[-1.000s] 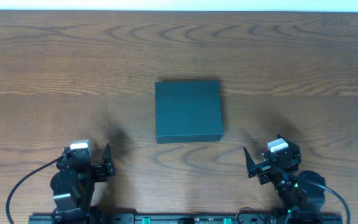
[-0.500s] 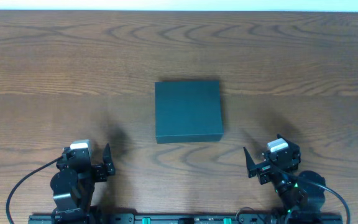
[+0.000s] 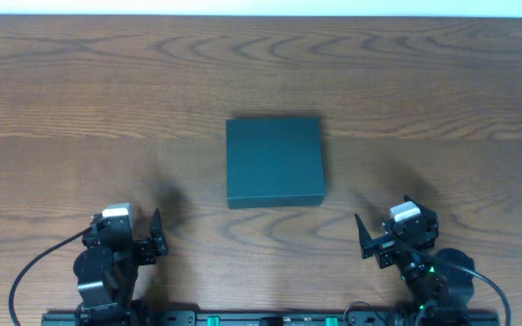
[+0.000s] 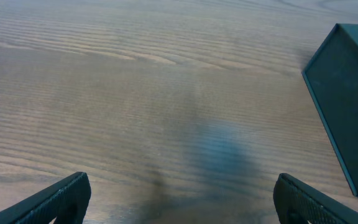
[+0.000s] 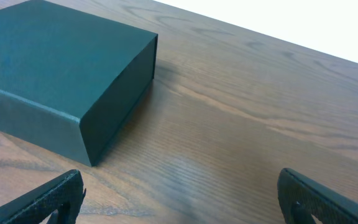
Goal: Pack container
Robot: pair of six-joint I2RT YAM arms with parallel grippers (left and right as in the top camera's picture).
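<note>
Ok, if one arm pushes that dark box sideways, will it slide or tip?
The container sits low, wide and flat on the table, so it would probably slide, not tip. Its crisp edges suggest stiff card, likely light, though it is closed, so contents are unknown.

Robotics lab bench, wood-grain table, cabled arm mounted at edge

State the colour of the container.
Plain dark teal container, no pattern; shows best in the overhead view.

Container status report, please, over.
Left gripper open, empty. Right gripper open, empty. Container closed, mid-table, untouched. Path to it unobstructed.
</note>
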